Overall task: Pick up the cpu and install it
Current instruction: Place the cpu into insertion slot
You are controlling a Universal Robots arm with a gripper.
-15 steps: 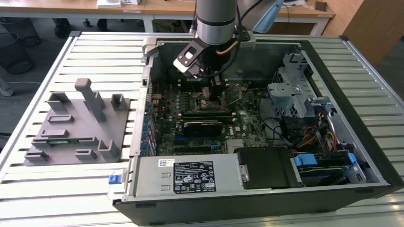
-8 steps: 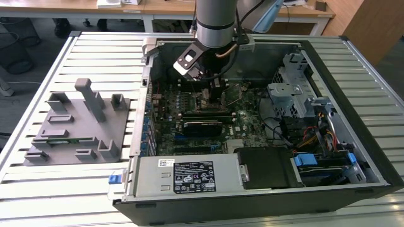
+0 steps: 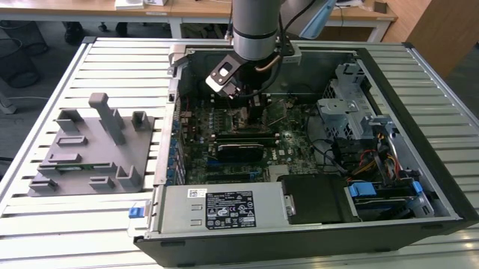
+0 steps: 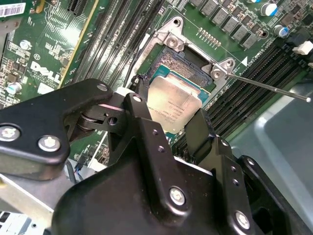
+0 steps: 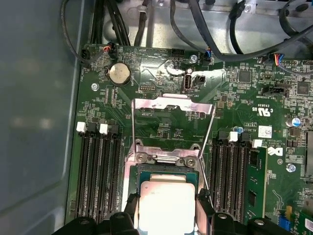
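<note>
**Item 1: gripper** [image 5: 167, 215], black, two-fingered, on a grey robot arm [image 3: 254, 28]. With the exterior view as the dial, it stands toward twelve o'clock inside the open case, lowered over the board. Its black fingers [image 4: 141, 105] are drawn narrow and clamp two opposite edges of item 2. By judgement, this edge grip keeps the chip's underside free for seating.

**Item 2: cpu** [image 4: 172, 100], a small flat square chip with a shiny silver metal lid and a thin green edge. It is held lid-up between the fingers, directly over item 3. Whether it already rests in the seat or hangs just above it cannot be told.

**Item 3: socket** [image 4: 183, 63], a square silver-framed recess with a fine contact field, lying open beneath the chip.

**Item 4: load plate** [image 5: 171, 105], a silver metal frame standing hinged up. A thin silver lever rod [image 4: 269, 88] is swung free beside it. Both are clear of the opening, so the chip can be lowered in unobstructed.

**Item 5: green motherboard** [image 3: 224, 120]. Long black memory slots [image 5: 98, 171] flank the socket on both sides.

**Item 6: black computer case** [image 3: 441, 185], lying on its side with the panel off, which gives the arm access from above.

**Item 7: grey plastic fixture plate** [image 3: 82, 151], at nine o'clock from the case and close beside it, on a slatted metal table [image 3: 45, 235].
</note>
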